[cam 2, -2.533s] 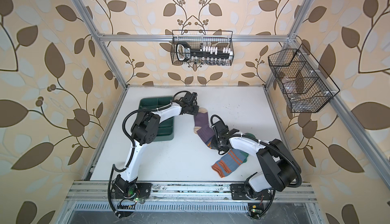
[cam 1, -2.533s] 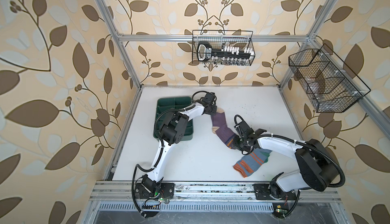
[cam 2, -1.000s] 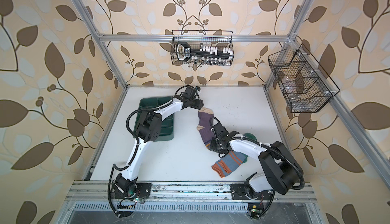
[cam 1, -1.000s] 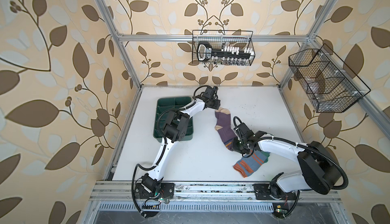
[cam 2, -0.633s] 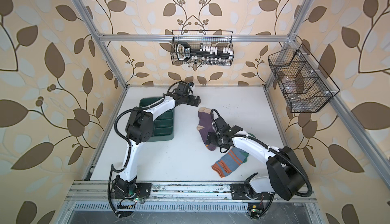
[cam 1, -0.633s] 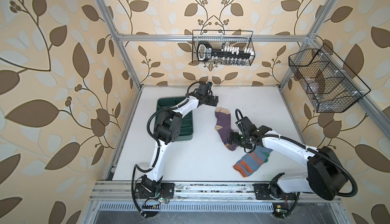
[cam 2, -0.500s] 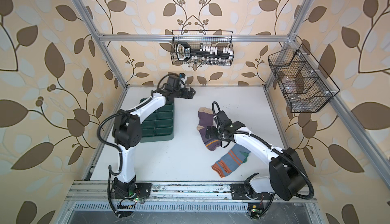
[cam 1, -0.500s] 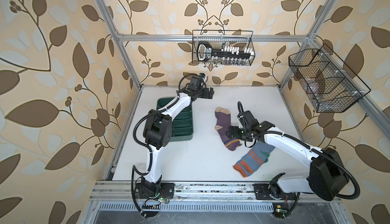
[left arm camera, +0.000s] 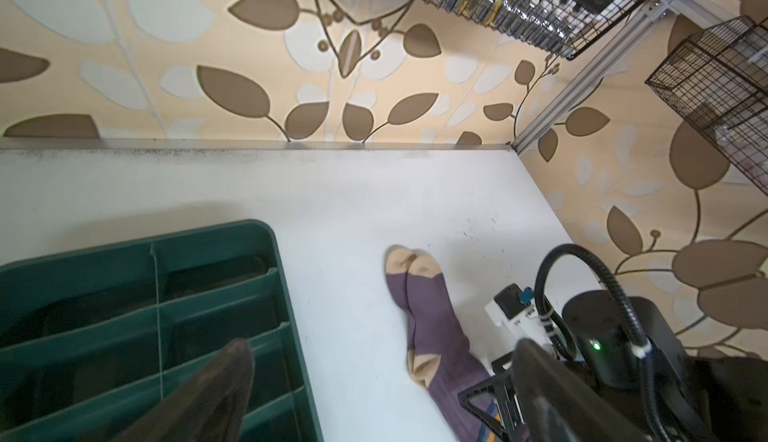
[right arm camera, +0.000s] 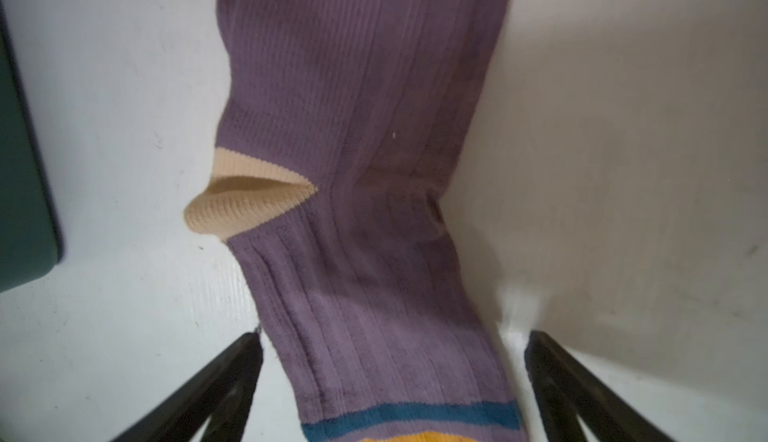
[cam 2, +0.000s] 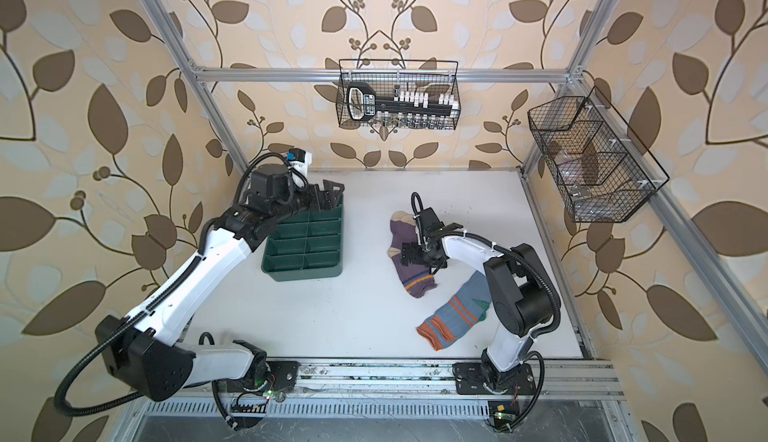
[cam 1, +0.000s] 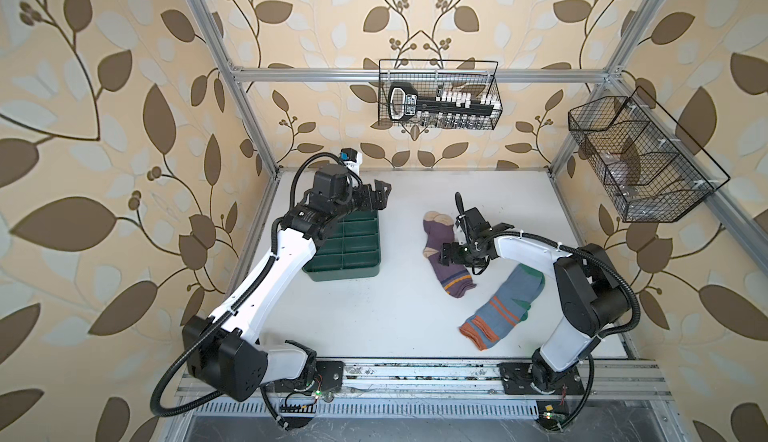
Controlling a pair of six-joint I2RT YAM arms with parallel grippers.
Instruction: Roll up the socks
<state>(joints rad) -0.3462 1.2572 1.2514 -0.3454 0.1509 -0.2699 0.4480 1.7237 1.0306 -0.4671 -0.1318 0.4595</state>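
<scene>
The purple sock (cam 1: 436,234) (cam 2: 401,232) lies flat mid-table, its beige toe toward the back wall and its striped cuff toward the front. Its heel and navy-orange stripes show in the right wrist view (right arm camera: 353,128). The grey-blue sock (cam 1: 505,304) (cam 2: 455,315) lies flat nearer the front right, orange cuff forward. My right gripper (cam 1: 446,255) (right arm camera: 392,348) is open, one finger on each side of the purple sock's leg. My left gripper (cam 1: 382,194) (left arm camera: 382,348) is open and empty above the far end of the green tray, apart from both socks.
The green divided tray (cam 1: 345,252) (left arm camera: 124,294) stands at the left of the white table (cam 1: 374,315). A wire basket (cam 1: 438,101) hangs on the back wall, another wire basket (cam 1: 640,157) on the right wall. Frame posts stand at the back corners.
Both grippers have opened and let go of the purple sock, which now lies flat. My left arm has drawn back left over the tray. The right gripper has lifted slightly over the sock's middle.
</scene>
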